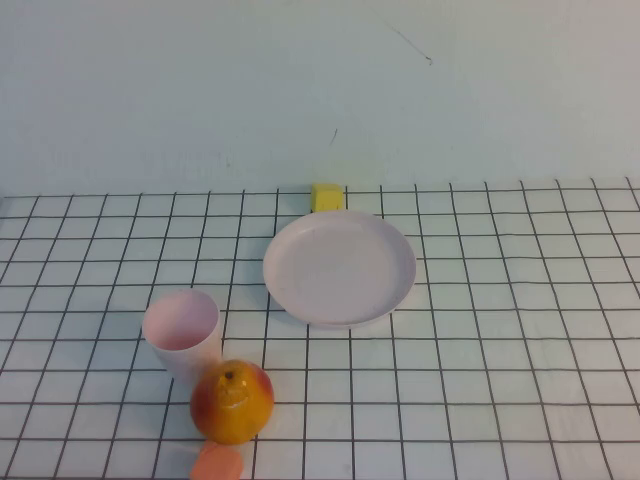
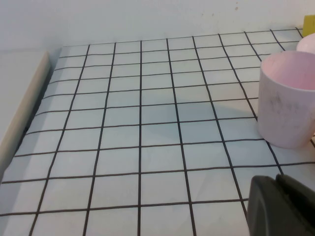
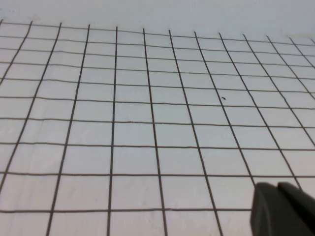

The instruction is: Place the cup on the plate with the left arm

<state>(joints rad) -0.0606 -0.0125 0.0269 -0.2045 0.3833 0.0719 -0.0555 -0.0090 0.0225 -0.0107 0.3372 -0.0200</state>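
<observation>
The pale pink cup [image 1: 182, 330] stands upright and empty on the grid-lined table, front left. It also shows in the left wrist view [image 2: 288, 98]. The round pale pink plate [image 1: 340, 267] lies empty at the table's middle, right of and behind the cup; a sliver of its rim shows in the left wrist view [image 2: 307, 43]. Neither arm shows in the high view. My left gripper [image 2: 274, 178] is shut and empty, low over the table, a short way from the cup. My right gripper [image 3: 275, 186] is shut and empty over bare grid.
A yellow-red fruit [image 1: 232, 401] sits against the cup's front right side. A small orange disc [image 1: 217, 464] lies at the front edge. A yellow block [image 1: 327, 196] stands behind the plate by the wall. A beige table edge [image 2: 19, 113] shows in the left wrist view.
</observation>
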